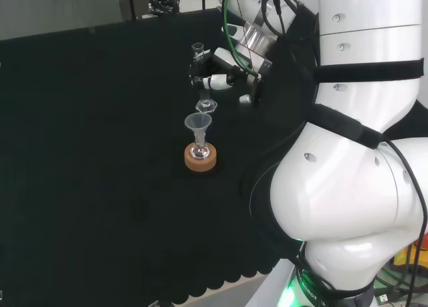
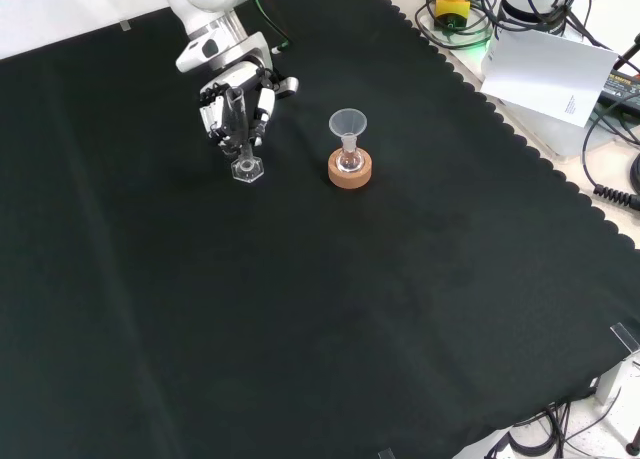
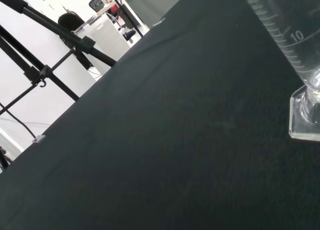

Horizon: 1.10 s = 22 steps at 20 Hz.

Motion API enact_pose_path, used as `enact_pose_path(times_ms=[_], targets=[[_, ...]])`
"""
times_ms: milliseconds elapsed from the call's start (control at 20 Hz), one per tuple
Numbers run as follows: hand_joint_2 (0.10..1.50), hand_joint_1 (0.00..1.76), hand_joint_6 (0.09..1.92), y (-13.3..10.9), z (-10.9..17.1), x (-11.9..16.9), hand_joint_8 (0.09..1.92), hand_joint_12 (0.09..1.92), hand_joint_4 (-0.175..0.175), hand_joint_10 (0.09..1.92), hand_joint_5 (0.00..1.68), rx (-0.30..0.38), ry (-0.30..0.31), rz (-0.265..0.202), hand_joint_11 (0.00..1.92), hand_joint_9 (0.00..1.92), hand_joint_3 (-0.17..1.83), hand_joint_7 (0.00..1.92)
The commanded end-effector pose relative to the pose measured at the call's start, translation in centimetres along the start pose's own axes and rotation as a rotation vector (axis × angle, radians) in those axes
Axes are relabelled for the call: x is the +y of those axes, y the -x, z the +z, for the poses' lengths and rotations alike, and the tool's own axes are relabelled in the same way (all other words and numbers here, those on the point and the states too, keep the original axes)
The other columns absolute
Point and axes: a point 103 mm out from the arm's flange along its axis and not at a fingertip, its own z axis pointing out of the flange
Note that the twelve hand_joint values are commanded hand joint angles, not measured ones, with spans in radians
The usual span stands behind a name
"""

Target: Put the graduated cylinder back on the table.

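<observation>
Graduated cylinder [image 2: 240, 134] stands upright in the hand [image 2: 232, 104], whose fingers are curled around its tube, toward the far edge of the worktop [image 2: 300, 319] in the front view. Its hexagonal foot looks to be at the black cloth, though I cannot tell whether it rests there or hangs just above. Just beside it a funnel [image 2: 347, 127] sits in a small flask on a cork ring [image 2: 350, 171]. I judge the set-down nearly finished; next comes straightening the fingers and drawing back without tipping the glass.
</observation>
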Motion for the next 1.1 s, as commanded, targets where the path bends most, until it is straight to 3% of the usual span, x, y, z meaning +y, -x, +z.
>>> enact_pose_path(times_ms=[50, 500, 1100], targets=[[1.16, 1.12, 1.14, 0.2, 0.1, 0.2, 0.30, 0.73, -0.145, 0.09, 0.90, 0.004, 0.010, 0.004, 1.21, 1.37, 0.00, 1.18], [1.17, 1.12, 1.15, 0.7, 1.5, 0.6, 0.31, 0.74, -0.145, 0.09, 0.90, -0.002, 0.018, 0.012, 1.20, 1.35, 0.00, 1.15], [1.19, 1.11, 1.22, 0.8, 2.5, 0.5, 0.53, 0.81, -0.156, 0.09, 0.84, -0.008, 0.028, 0.010, 1.16, 1.30, 0.00, 0.97]])
